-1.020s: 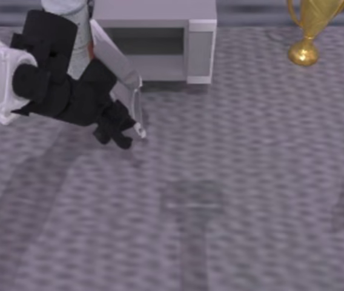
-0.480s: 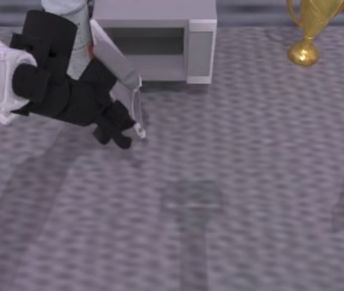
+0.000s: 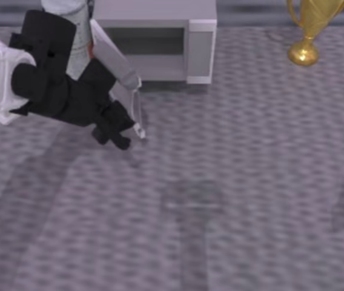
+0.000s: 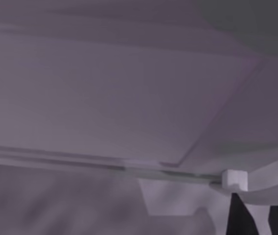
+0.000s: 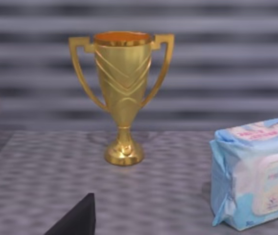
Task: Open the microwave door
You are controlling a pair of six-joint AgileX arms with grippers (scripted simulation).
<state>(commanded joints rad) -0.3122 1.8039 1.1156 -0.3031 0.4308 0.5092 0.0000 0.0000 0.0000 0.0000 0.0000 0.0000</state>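
Since a second ago, little has shifted: the left pincer (image 3: 125, 134) has crept a touch toward the top view's left, drawing the free edge of the white-framed microwave door with its grey translucent window (image 3: 119, 68) slightly farther out. That door now stands swung well away from the light grey boxy microwave (image 3: 155, 37), which sits at the back of the grey woven tabletop (image 3: 238, 182), left of centre, its dark cavity exposed and the plain grey control panel strip (image 3: 200, 51) on its right end.

At the door's outer edge a clear curved handle (image 3: 138, 109) hangs down, and the black pincer sits right against its lower tip. Whether the fingers are clamped on it or only hooked behind it, I cannot tell; the left wrist view shows just the pane up close and two dark fingertips (image 4: 242, 215) beneath a small white tab. Holding at the far end from the hinge makes sense, since that gives the most leverage for swinging.

Off to the right, a gold trophy cup (image 3: 308, 30) stands well apart. My right arm is parked out of the top view; its pincer's state cannot be told.
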